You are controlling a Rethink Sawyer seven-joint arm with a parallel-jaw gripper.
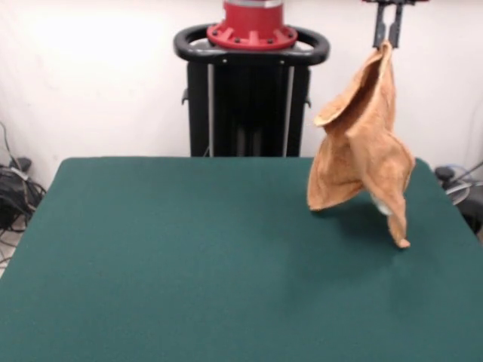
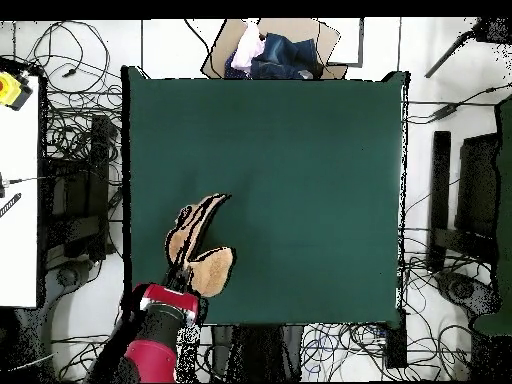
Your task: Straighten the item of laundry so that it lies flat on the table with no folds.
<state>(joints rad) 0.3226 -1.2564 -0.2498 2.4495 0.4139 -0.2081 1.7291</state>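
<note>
The orange-tan towel (image 1: pixel 361 151) hangs bunched and folded from my gripper (image 1: pixel 388 39) at the upper right of the front view. The gripper is shut on the towel's top corner, high above the green table (image 1: pixel 189 264). The towel's lowest tips touch or nearly touch the table near its far right edge. A bit of white, perhaps the tag, shows near the lower edge. In the overhead view the towel (image 2: pixel 198 243) is a crumpled shape near the table's (image 2: pixel 300 170) lower left corner, next to my red arm (image 2: pixel 160 325); the gripper itself is visible there.
The black and red pedestal (image 1: pixel 251 90) stands behind the table's far edge. A cardboard box with clothes (image 2: pixel 268 50) sits beyond the table's top edge in the overhead view. Cables lie on the floor around the table, and a white surface (image 2: pixel 18 200) is at the left.
</note>
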